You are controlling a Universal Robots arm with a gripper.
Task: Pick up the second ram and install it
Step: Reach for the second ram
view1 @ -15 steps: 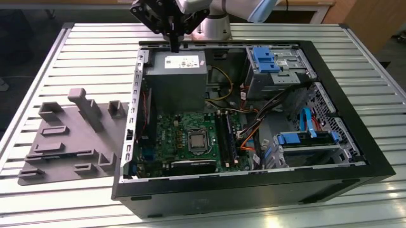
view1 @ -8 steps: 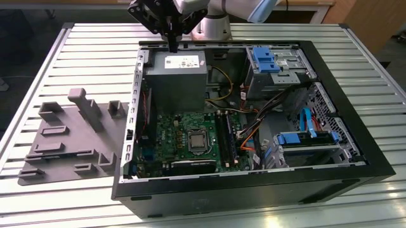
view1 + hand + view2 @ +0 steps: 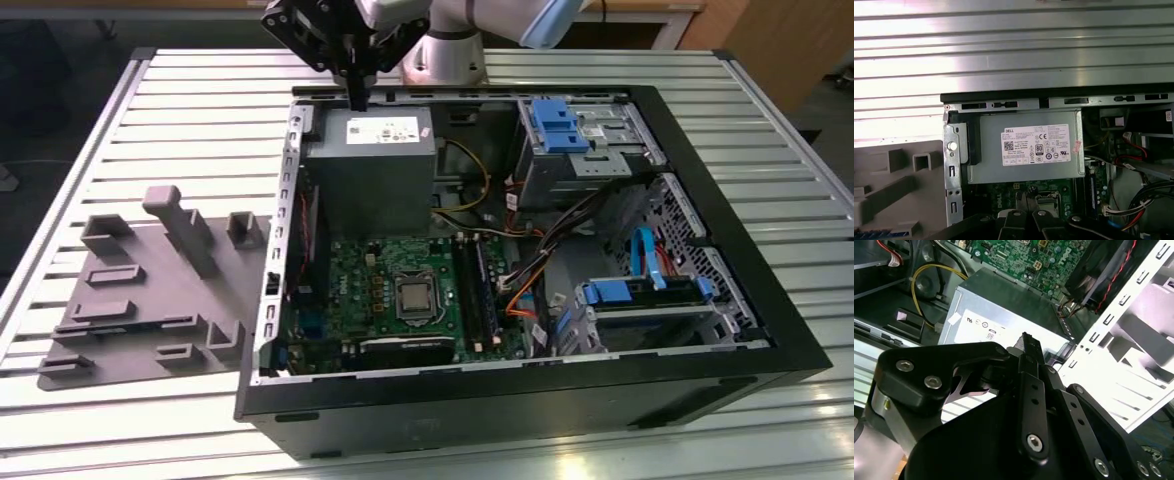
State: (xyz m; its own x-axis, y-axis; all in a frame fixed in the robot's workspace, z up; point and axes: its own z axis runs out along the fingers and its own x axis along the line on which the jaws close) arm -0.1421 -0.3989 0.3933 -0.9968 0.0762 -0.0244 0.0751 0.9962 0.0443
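My gripper (image 3: 360, 100) hangs over the far edge of the open computer case (image 3: 747, 330), just above the grey power supply (image 3: 370, 165). Its two black fingers (image 3: 1030, 355) are pressed together, and I see nothing between them. In the first wrist view the fingertips (image 3: 1026, 202) point down over the power supply (image 3: 1024, 150) and the green motherboard (image 3: 1004, 195). The long black memory slots (image 3: 477, 295) lie on the motherboard (image 3: 380, 285), toward the exterior view's right of the processor socket. The second ram is in the long slot of the grey tray.
A grey plastic tray (image 3: 140, 300) with raised blocks lies on the slatted table (image 3: 174, 120) at the exterior view's left of the case. Blue drive cages (image 3: 567, 125) and orange and black cables (image 3: 534, 270) crowd the case's right side. A fan (image 3: 1104, 275) sits by the case wall.
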